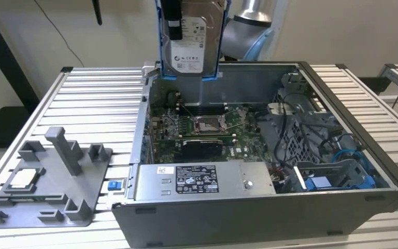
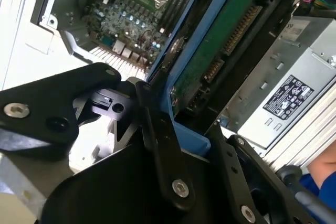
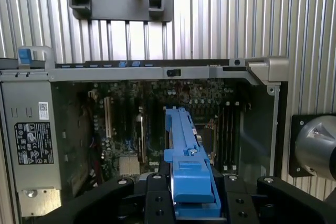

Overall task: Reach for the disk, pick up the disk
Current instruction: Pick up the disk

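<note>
One disk [image 1: 193, 49] hangs clamped in the pincer [image 3: 193, 184], clear above an open computer case [image 1: 254, 218].

The pincer's black metal fingers [image 2: 155, 135] are closed onto the disk between them. The flat rectangular drive hangs upright below the pincer in its blue plastic carrier, with a smooth silver face and white label on one side and a green circuit board on the other. Directly beneath the pincer lies the motherboard [image 1: 206, 129], and the boxy grey power supply [image 1: 199, 179] sits off to one side. The case rests on a ribbed aluminium worktop [image 1: 95, 104].
</note>
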### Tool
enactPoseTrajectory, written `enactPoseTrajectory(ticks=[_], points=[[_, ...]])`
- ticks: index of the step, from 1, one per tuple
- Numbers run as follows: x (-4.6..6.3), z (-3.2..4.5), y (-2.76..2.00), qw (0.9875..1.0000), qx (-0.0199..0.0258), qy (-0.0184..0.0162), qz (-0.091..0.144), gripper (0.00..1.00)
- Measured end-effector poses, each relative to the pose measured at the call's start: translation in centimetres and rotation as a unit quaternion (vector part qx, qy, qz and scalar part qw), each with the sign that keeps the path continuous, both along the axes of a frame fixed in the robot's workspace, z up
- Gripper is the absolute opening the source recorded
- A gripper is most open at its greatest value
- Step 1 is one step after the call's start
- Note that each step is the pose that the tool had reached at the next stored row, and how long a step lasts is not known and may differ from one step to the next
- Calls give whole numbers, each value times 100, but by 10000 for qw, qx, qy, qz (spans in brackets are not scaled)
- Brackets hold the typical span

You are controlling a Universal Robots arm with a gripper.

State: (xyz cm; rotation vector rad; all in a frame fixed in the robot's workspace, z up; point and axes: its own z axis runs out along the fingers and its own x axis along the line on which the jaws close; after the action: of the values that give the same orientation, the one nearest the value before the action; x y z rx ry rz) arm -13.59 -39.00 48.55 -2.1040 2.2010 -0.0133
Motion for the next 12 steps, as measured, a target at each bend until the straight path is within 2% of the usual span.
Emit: enactPoseTrajectory(ticks=[12], points=[[365,0,0,10000,0,7,0,0]])
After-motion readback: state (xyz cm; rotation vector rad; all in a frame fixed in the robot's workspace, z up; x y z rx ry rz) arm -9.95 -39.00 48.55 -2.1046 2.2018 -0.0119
